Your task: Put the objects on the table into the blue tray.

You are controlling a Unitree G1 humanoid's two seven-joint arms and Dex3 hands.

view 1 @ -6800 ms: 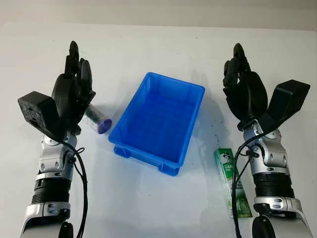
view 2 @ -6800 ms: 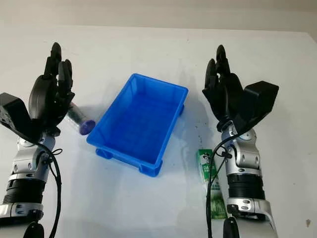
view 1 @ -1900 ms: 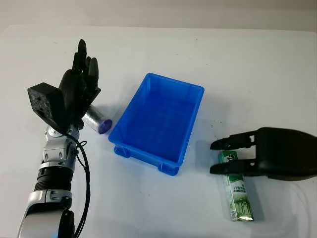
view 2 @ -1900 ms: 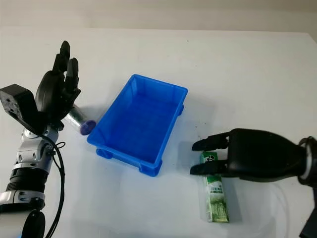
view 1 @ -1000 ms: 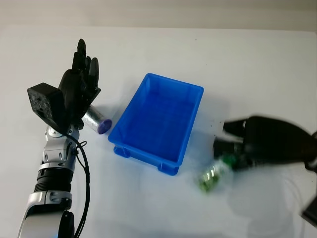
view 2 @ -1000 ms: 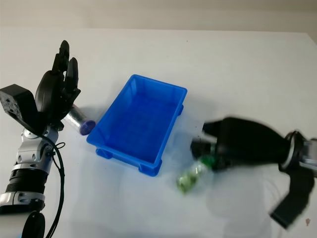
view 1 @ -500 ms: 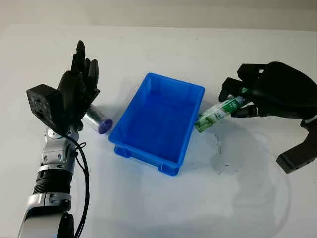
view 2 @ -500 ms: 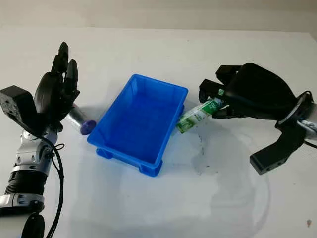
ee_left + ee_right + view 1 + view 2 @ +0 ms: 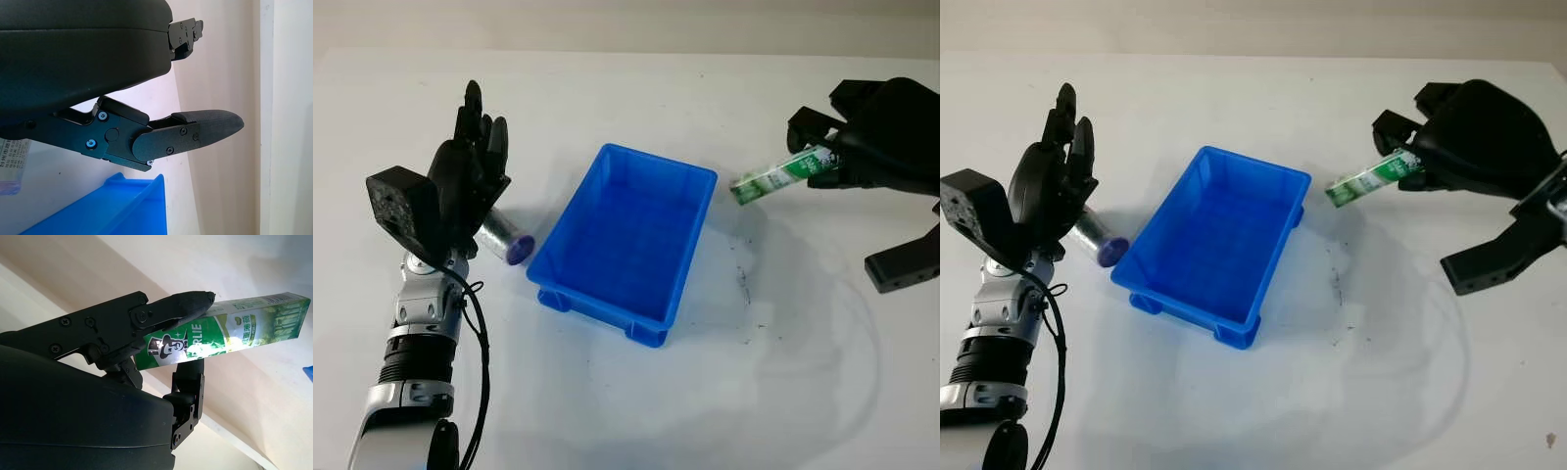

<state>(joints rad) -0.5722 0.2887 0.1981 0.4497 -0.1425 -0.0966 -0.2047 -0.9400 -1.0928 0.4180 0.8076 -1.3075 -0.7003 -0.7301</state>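
White tabletop [image 9: 607, 411] stretches before us, with a blue tray [image 9: 628, 240] sitting near its middle, angled so one short end points toward the near edge. We hold our right hand [image 9: 876, 147] raised toward the table's far right, to the right of the tray's far corner, its fingers [image 9: 181, 303] clamped on a green toothpaste box [image 9: 781, 176] that juts out toward the tray without reaching over its rim. Our left hand [image 9: 465, 176] stands upright and open near the left edge of the table, holding nothing. Just behind it, a small clear bottle with a purple cap [image 9: 505, 241] lies on its side, close to the tray's left wall but apart from it.
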